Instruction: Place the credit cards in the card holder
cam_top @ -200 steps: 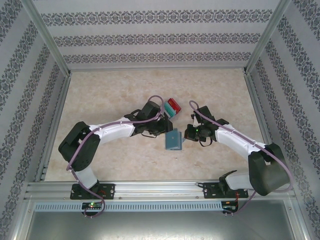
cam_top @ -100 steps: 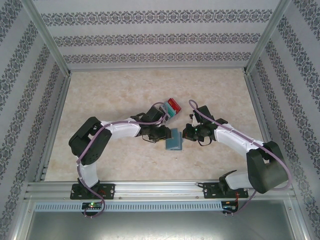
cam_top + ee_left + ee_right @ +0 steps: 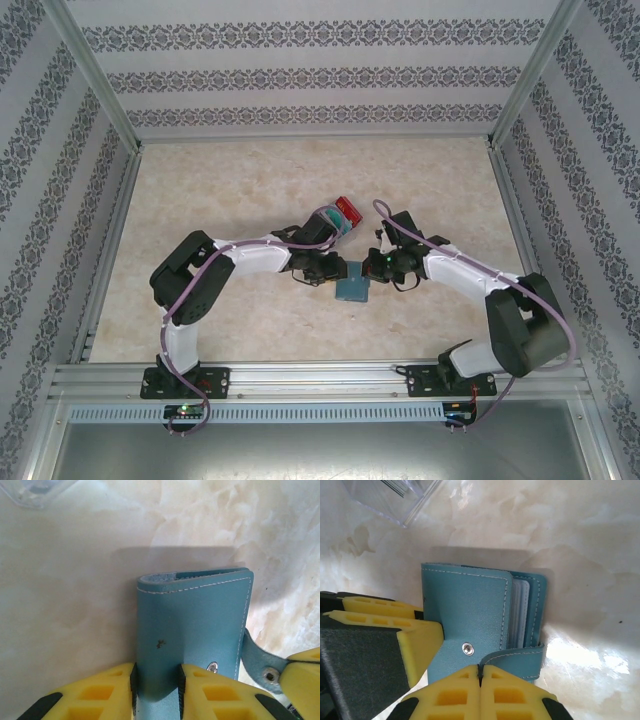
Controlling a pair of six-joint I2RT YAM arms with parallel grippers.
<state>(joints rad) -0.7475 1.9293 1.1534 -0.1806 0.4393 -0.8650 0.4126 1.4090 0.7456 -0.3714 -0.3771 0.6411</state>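
The teal-blue card holder (image 3: 352, 289) lies on the marble table between both grippers. My left gripper (image 3: 156, 690) is closing on the card holder's (image 3: 195, 625) cover, which bows between the jaws. My right gripper (image 3: 480, 672) is shut on the snap strap (image 3: 517, 657) of the card holder (image 3: 465, 615), whose pale inner pockets show at its open right edge. In the top view the left gripper (image 3: 335, 270) is at its left side and the right gripper (image 3: 372, 268) at its right. A red credit card (image 3: 347, 210) stands just behind the left wrist, a teal-green one beside it.
A small clear plastic box (image 3: 395, 495) sits on the table just beyond the card holder, also at the corner of the left wrist view as the clear box (image 3: 35, 490). Metal frame rails (image 3: 110, 240) and patterned walls border the table.
The left arm has swung in toward the card holder and its jaws have narrowed onto the cover. The right gripper has stayed shut on the strap, shifting slightly left.
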